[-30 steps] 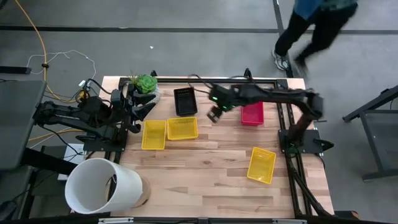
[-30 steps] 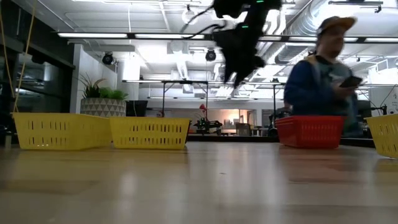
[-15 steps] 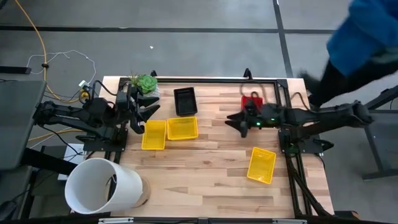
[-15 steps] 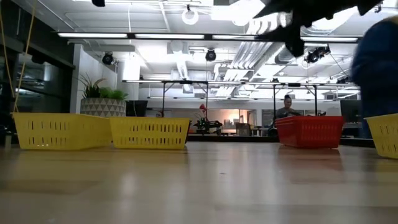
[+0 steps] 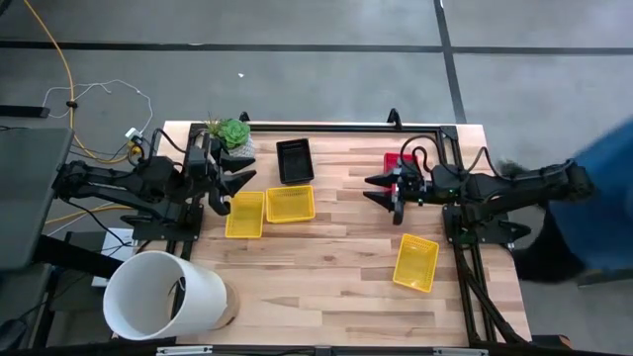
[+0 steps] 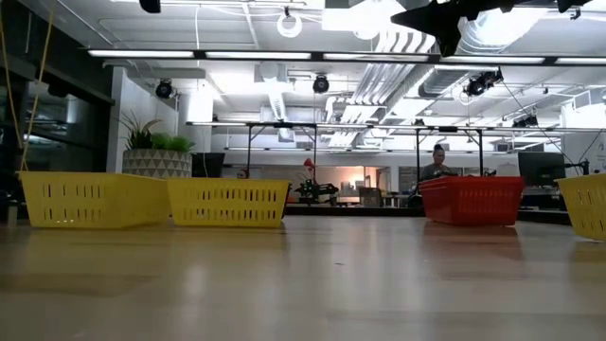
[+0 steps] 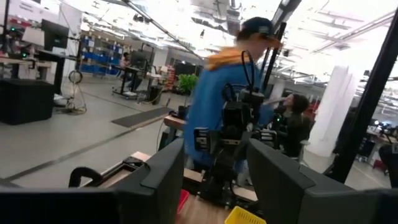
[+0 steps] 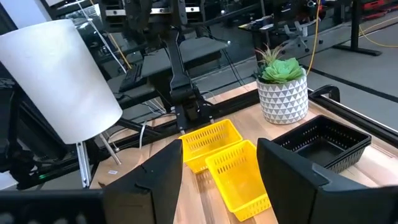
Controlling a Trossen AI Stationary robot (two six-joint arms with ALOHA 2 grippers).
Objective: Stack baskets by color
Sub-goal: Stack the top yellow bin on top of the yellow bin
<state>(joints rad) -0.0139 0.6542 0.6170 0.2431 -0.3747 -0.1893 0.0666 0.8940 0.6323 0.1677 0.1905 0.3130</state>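
Observation:
Two yellow baskets [image 5: 244, 214] [image 5: 290, 204] sit side by side on the table's left half, with a black basket [image 5: 295, 160] just beyond them. A third yellow basket [image 5: 416, 262] lies near the right front. A red basket [image 5: 401, 163] stands at the far right, partly under my right arm. My left gripper [image 5: 235, 190] hovers open above the table's left edge, beside the left yellow basket. My right gripper [image 5: 377, 192] is open too, held level in the air near the red basket and pointing toward the table's left. Neither holds anything.
A large white cylinder [image 5: 163, 297] stands at the near left corner. A green plant in a white pot [image 5: 232, 133] sits at the far left. A dark frame rail [image 5: 326, 126] runs along the far edge. A person in blue [image 5: 593, 188] stands off the table's right side.
My right gripper has pulled back from beside the black basket toward the table's right edge and tipped from pointing down to level, staying open. The person beyond the table has walked from its far side round to the right.

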